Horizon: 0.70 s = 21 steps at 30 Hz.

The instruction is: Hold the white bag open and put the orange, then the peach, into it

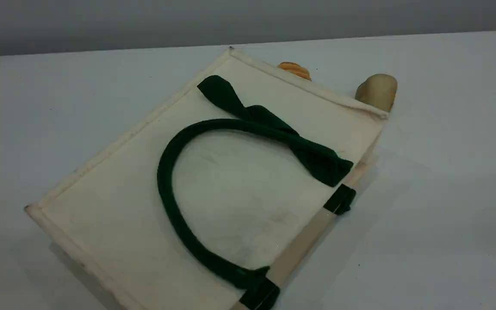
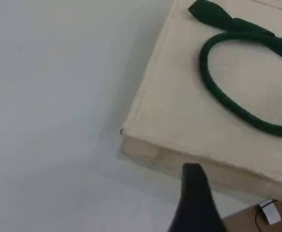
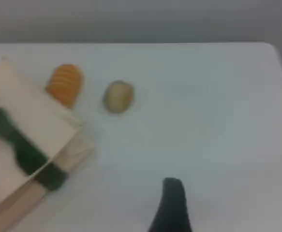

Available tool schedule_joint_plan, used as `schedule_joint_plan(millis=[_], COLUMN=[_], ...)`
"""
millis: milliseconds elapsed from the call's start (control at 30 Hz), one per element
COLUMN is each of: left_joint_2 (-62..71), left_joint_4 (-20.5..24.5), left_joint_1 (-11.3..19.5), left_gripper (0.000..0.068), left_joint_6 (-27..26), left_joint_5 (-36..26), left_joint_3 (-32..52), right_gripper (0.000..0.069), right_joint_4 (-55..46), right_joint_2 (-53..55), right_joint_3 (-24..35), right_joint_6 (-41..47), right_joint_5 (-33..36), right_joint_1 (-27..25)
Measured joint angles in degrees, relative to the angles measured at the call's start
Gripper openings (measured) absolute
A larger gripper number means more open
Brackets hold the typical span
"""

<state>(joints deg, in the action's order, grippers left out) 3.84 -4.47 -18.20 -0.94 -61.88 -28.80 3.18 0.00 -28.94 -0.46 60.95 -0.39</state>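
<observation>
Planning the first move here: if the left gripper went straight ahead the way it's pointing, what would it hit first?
Most likely the near side wall of the bag, lying flat just beyond the left gripper. Depth is unclear, so it might skim over the top instead.

White bag (image 1: pixel 114 206): cream-white canvas, plain. Strap handle (image 1: pixel 166 189): dark green; rim tab (image 1: pixel 339 199) same green. Roll (image 3: pixel 65 84): pale orange, ribbed banding. Lump (image 1: pixel 377 91): beige, possibly greenish tint, view blurred. Surface (image 1: pixel 437 215): plain white. Tool fingertips (image 2: pixel 195 203): black.

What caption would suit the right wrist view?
White bag lying flat, a ribbed orange roll and beige lump beside it on the table.
</observation>
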Motion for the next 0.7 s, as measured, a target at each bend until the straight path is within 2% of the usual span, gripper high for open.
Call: schedule_joint_plan(millis=[133,267,367,467,700], left_joint_2=[0.0,-0.33,-2.52,-3.97,-3.9], left_joint_4=[0.0,0.0,0.0,0.0,-0.12], left_joint_1=[4.5,10.12,12.83,14.11,14.08], left_gripper=[0.0431,0.0431,0.0431,0.0431,0.0431], left_joint_6=[0.0,-0.05,-0.05,-0.05,-0.05], left_joint_5=[0.0,0.09,0.09,0.03,0.03], left_joint_3=[0.0,0.0,0.0,0.0,0.0], right_gripper=[0.0537,0.0537,0.0537,0.0537,0.0537], right_joint_4=[0.0,0.0,0.05,0.05,0.11], right_joint_2=[0.0,0.0,0.0,0.0,0.0], right_joint_3=[0.0,0.0,0.0,0.0,0.0], right_joint_6=[0.0,0.0,0.0,0.0,0.0], right_joint_5=[0.0,0.0,0.0,0.0,0.0], right_joint_1=[-4.85,-3.32,-2.75,-2.75,-2.75])
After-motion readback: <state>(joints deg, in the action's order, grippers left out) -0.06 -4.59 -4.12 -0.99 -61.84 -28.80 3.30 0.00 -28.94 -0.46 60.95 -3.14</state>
